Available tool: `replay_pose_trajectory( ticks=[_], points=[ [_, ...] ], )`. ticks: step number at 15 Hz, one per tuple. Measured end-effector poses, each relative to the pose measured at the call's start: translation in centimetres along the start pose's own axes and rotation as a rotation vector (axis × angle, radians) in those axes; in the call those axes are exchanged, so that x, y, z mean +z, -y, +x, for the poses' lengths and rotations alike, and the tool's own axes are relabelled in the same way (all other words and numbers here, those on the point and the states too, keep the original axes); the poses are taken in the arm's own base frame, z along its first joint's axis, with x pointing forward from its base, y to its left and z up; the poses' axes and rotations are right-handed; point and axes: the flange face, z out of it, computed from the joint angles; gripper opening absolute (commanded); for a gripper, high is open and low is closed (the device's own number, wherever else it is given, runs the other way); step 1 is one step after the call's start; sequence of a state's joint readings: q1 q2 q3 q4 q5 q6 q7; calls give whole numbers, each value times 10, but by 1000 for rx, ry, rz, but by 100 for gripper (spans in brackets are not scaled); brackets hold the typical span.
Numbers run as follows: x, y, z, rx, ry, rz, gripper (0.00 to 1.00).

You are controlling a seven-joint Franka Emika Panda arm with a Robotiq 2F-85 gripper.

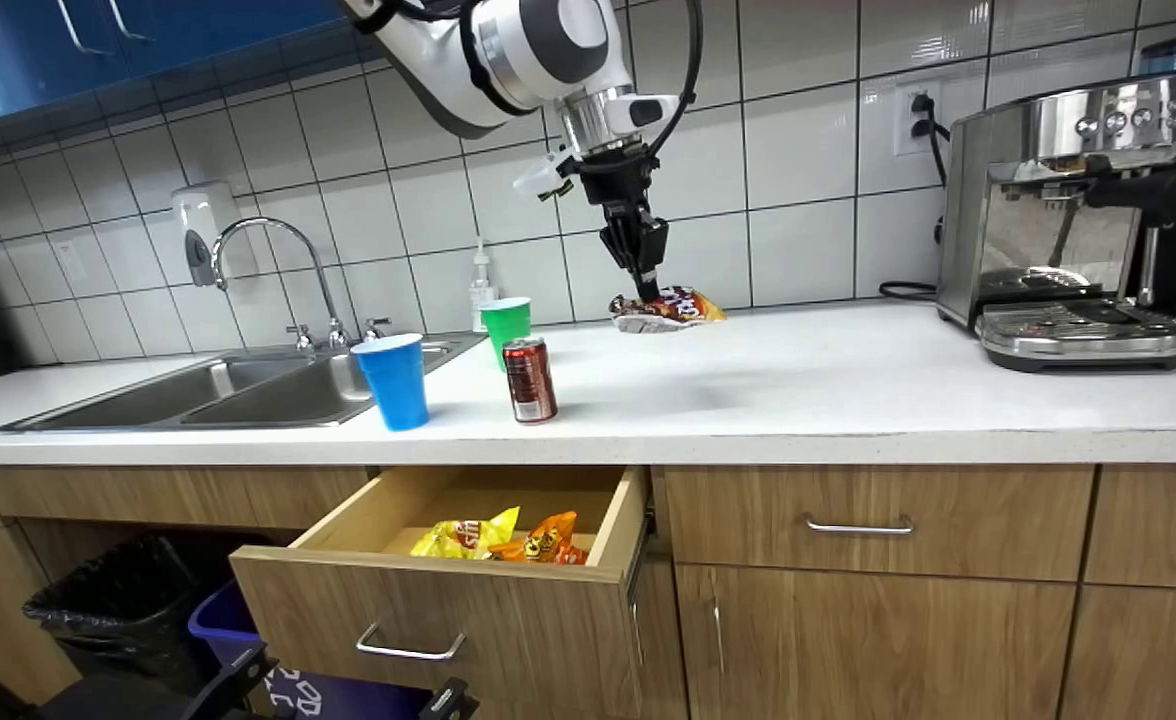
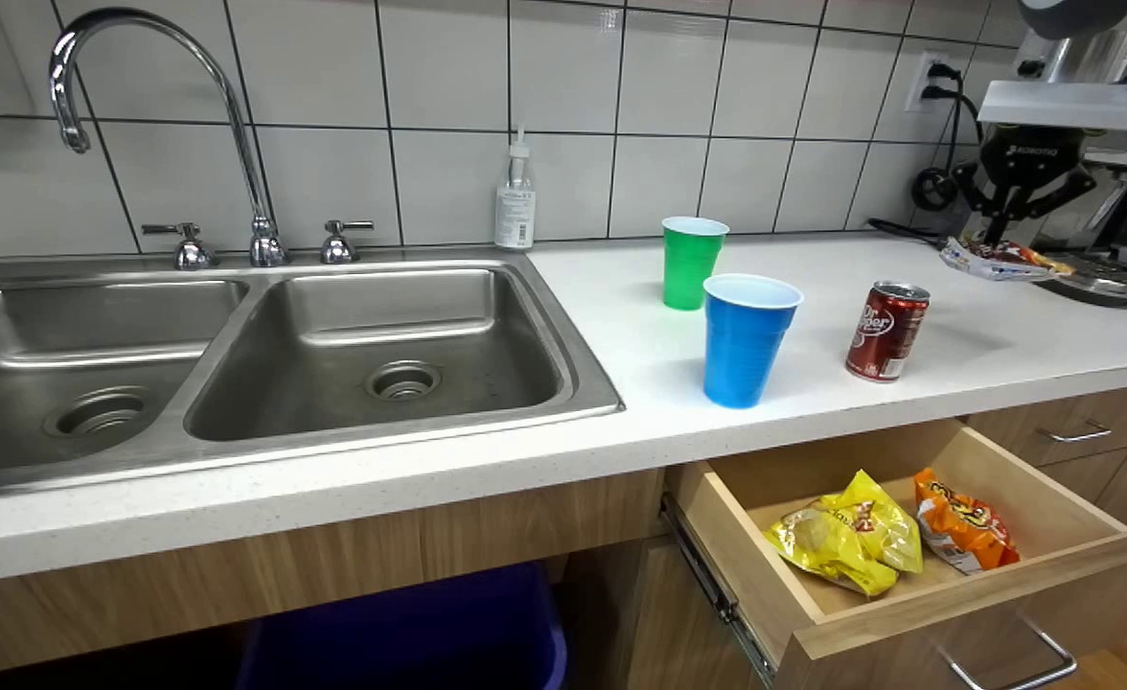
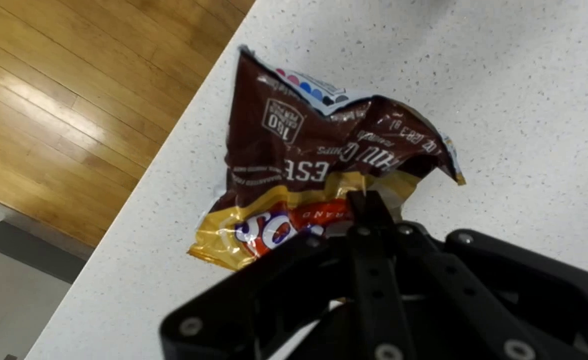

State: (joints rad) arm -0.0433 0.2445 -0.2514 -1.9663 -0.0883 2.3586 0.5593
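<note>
My gripper [image 1: 648, 290] is shut on a brown, gold and red snack bag [image 1: 686, 303]. It holds the crumpled bag a little above the white counter [image 1: 808, 380], with a shadow below. In the wrist view the closed fingertips [image 3: 366, 202] pinch the bag [image 3: 279, 160] near its gold and red part. The gripper [image 2: 995, 230] and bag [image 2: 995, 264] also show in an exterior view. An open drawer [image 1: 428, 610] below the counter holds a yellow bag [image 2: 851, 537] and an orange bag [image 2: 966, 522].
A dark red can [image 1: 530, 380], a blue cup [image 1: 393, 383] and a green cup [image 2: 690, 268] stand on the counter, left of the bag. A steel sink [image 2: 592, 393], faucet [image 2: 171, 29] and soap bottle [image 2: 516, 201] are farther left. A coffee machine [image 1: 1058, 230] stands right.
</note>
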Motion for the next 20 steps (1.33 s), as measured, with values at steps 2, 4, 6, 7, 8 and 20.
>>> replay_pose_trajectory(
  ticks=[2, 4, 6, 7, 8, 20],
  points=[
    [-6, 1, -12, -49, -9, 1, 0],
    [-9, 3, -26, -99, -18, 7, 0],
    [-13, 4, -39, -151, -24, 16, 0],
    [-14, 5, -46, -178, -25, 22, 0],
    [-16, 5, -52, -205, -26, 28, 0],
    [-26, -5, -98, -468, -5, 49, 0]
  ],
)
